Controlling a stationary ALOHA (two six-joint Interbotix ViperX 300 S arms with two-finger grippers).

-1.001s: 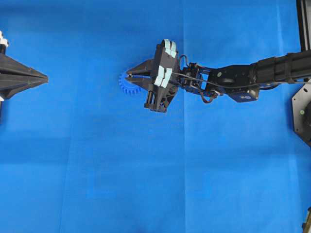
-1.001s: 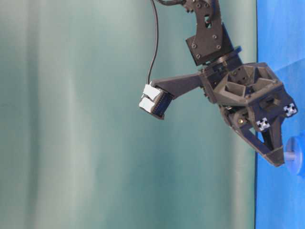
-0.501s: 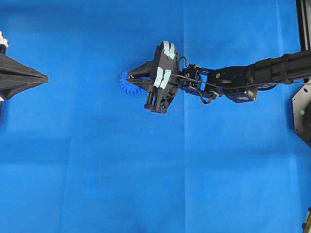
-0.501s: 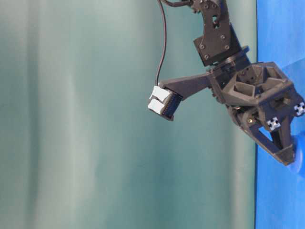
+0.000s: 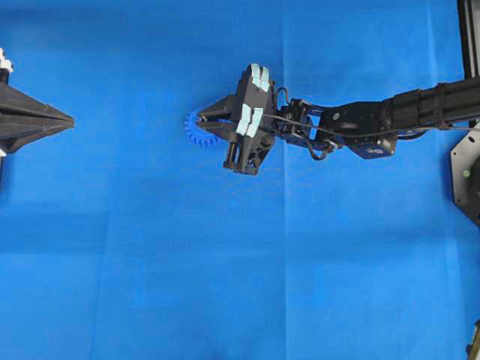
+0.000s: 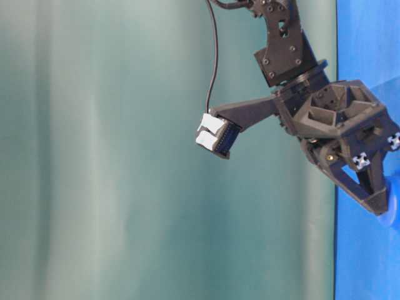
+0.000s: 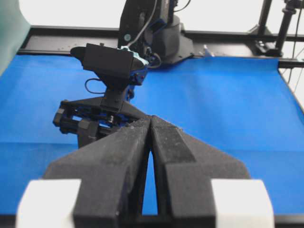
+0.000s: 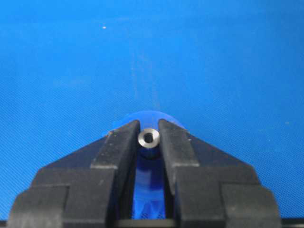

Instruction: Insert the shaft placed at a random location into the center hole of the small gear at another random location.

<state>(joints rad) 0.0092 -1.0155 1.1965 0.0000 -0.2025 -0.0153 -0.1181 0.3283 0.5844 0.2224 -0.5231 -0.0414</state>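
Clamping the shaft [image 8: 148,138] between its two matte black fingertips, the right gripper [image 8: 149,137] is seen nearest in its own wrist view; the pin's ring-shaped, silvery end face is presented between the pads. Directly beyond the tips, the small gear [image 8: 148,118] is seen as a rounded, glossy blue form, with more blue plastic visible in the slot between the fingers. The center hole is hidden by the pin and fingers, so seating cannot be judged.

From overhead, the toothed rim of the gear [image 5: 196,129] is left exposed on the side away from the gripper [image 5: 201,120], the rest being covered by it. Wide stretches of blue cloth [image 5: 225,270], finely woven and faintly creased, are left open on every side of the gear.

Far across the cloth, the left gripper [image 5: 69,118] is held well apart, its wedge-shaped foam-textured fingers [image 7: 128,152] pressed together on nothing. A black frame rail [image 7: 228,35] bounds the far edge.
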